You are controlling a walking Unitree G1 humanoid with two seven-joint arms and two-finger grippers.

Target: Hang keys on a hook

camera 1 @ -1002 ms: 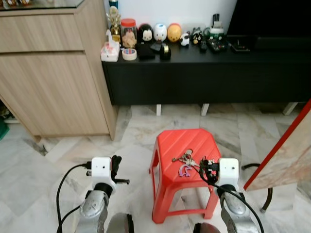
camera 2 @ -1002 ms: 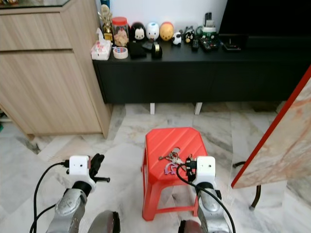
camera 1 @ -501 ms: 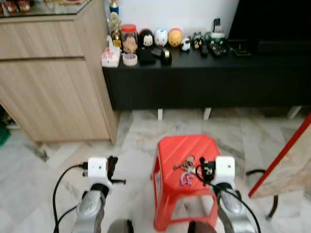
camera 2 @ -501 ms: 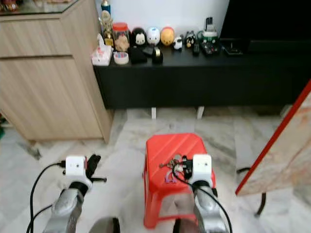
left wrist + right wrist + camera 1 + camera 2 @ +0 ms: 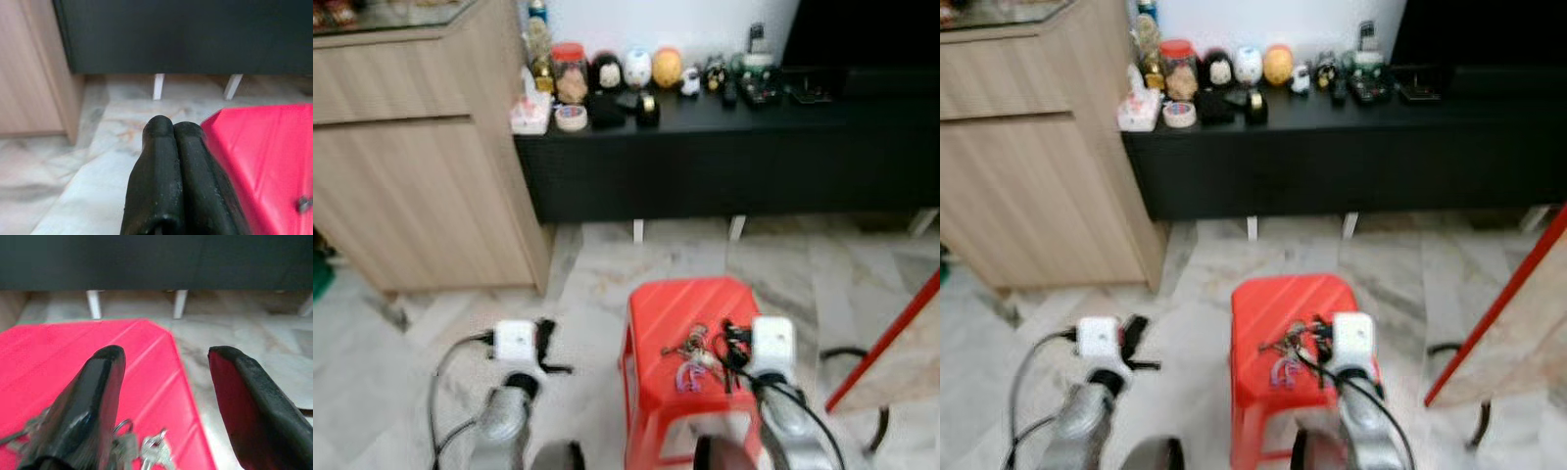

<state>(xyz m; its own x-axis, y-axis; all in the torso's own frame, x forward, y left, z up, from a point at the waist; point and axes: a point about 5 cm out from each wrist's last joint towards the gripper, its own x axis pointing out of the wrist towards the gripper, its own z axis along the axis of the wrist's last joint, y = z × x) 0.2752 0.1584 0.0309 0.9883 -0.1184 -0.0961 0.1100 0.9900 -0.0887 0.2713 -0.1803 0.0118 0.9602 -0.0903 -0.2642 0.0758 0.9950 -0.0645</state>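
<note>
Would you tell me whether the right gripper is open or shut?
Open: the right gripper's fingers stand apart above the keys.

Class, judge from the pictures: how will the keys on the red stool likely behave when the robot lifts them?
The keys are several loose pieces on rings, so they will probably dangle and swing rather than stay stiff. Lying flat on the smooth stool, they may slide when nudged. The open right tool will likely catch only part of the bunch.

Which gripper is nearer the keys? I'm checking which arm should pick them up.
Right. The right gripper hangs open over the keys on the red stool; the left gripper is shut, off the stool's left side.
</note>
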